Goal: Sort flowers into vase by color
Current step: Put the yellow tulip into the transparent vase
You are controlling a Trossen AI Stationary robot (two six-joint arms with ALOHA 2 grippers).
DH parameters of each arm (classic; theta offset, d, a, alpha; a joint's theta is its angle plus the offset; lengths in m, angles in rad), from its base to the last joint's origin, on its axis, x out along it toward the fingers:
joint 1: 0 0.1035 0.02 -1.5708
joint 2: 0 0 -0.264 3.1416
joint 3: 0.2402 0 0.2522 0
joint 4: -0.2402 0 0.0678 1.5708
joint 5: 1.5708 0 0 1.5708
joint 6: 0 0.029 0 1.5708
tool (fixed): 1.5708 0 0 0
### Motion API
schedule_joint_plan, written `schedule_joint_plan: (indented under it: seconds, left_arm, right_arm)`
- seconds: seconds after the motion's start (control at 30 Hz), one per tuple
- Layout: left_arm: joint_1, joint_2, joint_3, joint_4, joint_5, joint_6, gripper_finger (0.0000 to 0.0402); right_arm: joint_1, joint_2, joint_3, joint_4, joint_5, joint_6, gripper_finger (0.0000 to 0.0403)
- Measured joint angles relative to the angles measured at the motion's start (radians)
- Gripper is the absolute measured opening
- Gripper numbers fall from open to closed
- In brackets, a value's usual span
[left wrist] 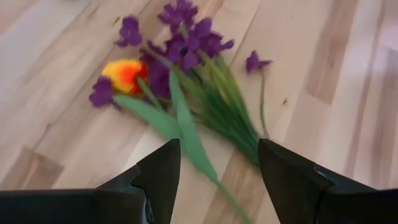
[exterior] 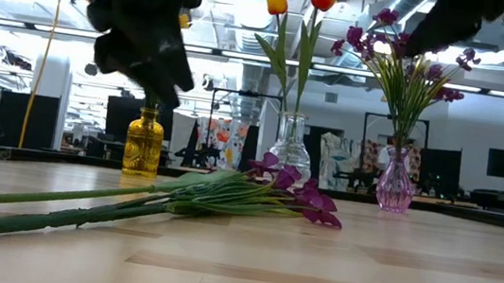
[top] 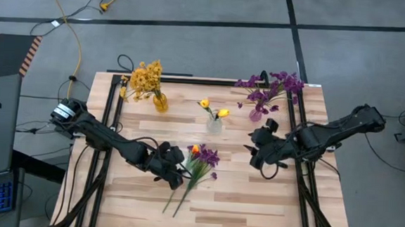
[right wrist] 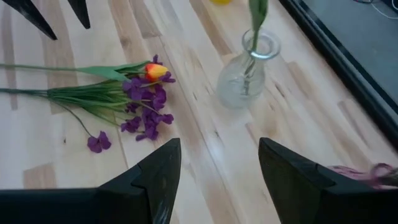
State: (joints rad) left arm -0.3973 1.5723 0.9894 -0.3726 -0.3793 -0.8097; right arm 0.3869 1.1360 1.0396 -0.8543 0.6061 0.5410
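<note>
An orange-yellow tulip (left wrist: 124, 73) and a purple-bloomed stem (left wrist: 186, 37) lie flat on the table's middle (top: 201, 156), their green stems (top: 176, 200) running toward the near edge. My left gripper (left wrist: 217, 168) hangs open just above these stems, left of the blooms (top: 176, 170), touching nothing. My right gripper (right wrist: 219, 168) is open in the air right of centre (top: 260, 156). At the back stand a yellow vase (top: 160, 102) with yellow clusters, a clear vase (top: 214, 123) with two tulip buds, and a pink vase (top: 257, 114) with purple blooms.
Black frame rails (top: 107, 122) run along the table's left, right and far edges. Bare wood (top: 253, 208) lies toward the near edge. The three vases stand in a row across the far half, with the pink one nearest my right gripper.
</note>
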Motion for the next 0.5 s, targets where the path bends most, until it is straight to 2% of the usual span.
schedule_joint_plan:
  seconds: [0.2,0.5]
  left_arm:
    - [0.000,0.018,-0.030,0.007,-0.003,-0.059,0.0201]
    - [0.007,0.129,-0.032,0.094,-0.020,-0.014,0.0201]
  right_arm:
    - [-0.003,0.009,-0.158,0.240,0.024,0.000,0.0243]
    - [-0.001,0.017,-0.342,0.553,0.024,0.001,0.0243]
